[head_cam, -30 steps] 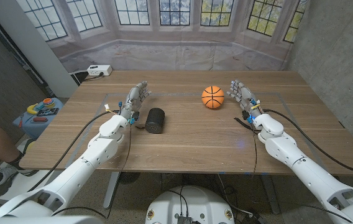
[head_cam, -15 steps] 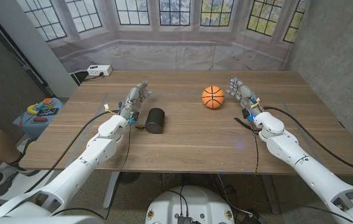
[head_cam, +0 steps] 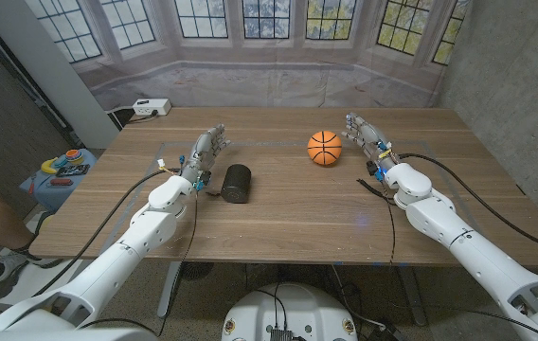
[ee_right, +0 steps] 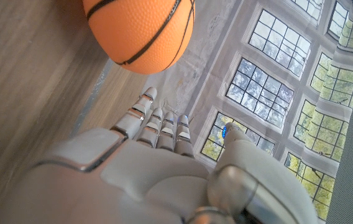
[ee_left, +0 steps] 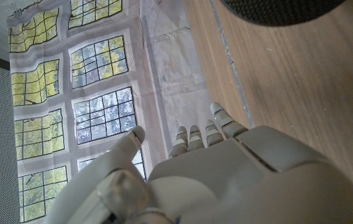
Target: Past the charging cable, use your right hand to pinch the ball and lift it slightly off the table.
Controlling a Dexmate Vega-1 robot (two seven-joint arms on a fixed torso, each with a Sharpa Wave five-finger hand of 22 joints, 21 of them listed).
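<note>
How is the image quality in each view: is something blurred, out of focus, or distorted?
Head view: sharp and evenly lit, with the ball and table clear. Right wrist view: the wood beside the ball looks smeared, the right hand soft. Left wrist view: the window backdrop looks bent, the left hand slightly soft.

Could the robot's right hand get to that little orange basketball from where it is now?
Probably yes. The right hand is open just beside the ball, a small gap apart, with only bare table between them. The black cylinder sits well off towards the left hand.
</note>
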